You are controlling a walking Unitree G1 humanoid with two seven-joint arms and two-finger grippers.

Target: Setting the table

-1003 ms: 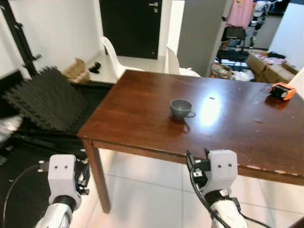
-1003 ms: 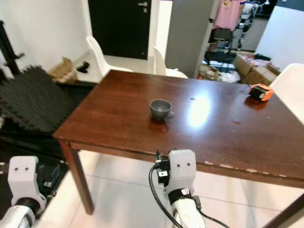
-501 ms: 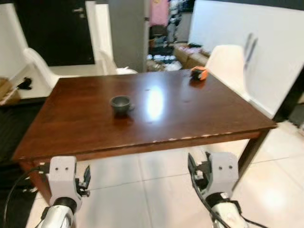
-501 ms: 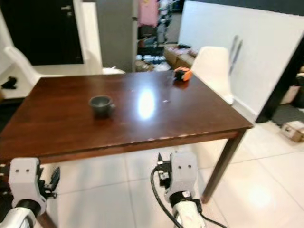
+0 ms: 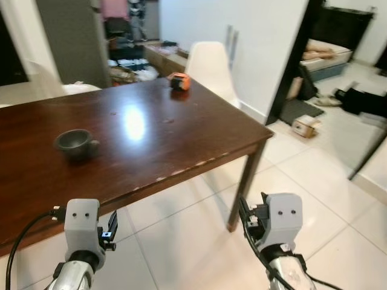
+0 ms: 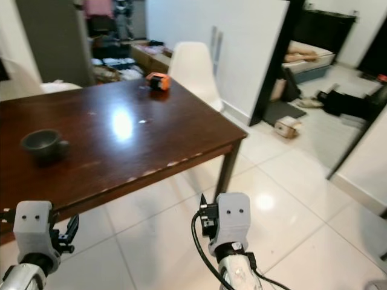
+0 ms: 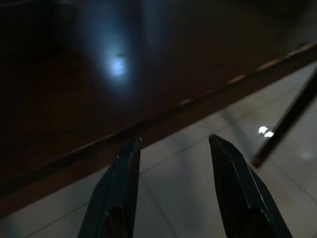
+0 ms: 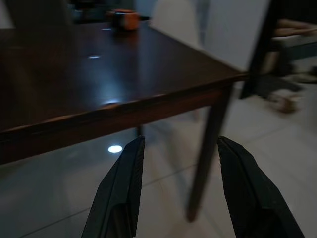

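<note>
A small grey cup [image 5: 76, 142] stands upright on the dark brown wooden table [image 5: 181, 139], toward its left side. My left gripper [image 7: 173, 148] hangs in front of the table's near edge, open with nothing between its fingers. My right gripper [image 8: 179, 148] is also open and empty, in front of the table's front edge near its right front leg [image 8: 207, 158]. Both white wrist housings, left [image 5: 82, 226] and right [image 5: 283, 217], sit at tabletop height or a little above.
An orange tape measure [image 5: 179, 80] lies at the table's far right. A white chair [image 5: 208, 66] stands behind that corner. White tiled floor [image 5: 302, 181] opens to the right, toward a dark doorway [image 5: 338, 36] with a small box [image 5: 304, 125] and dark things on the floor.
The whole picture has swung to the right, so the camera has turned: table and cup now sit further left and the doorway has come into view. Both grippers hang as before.
</note>
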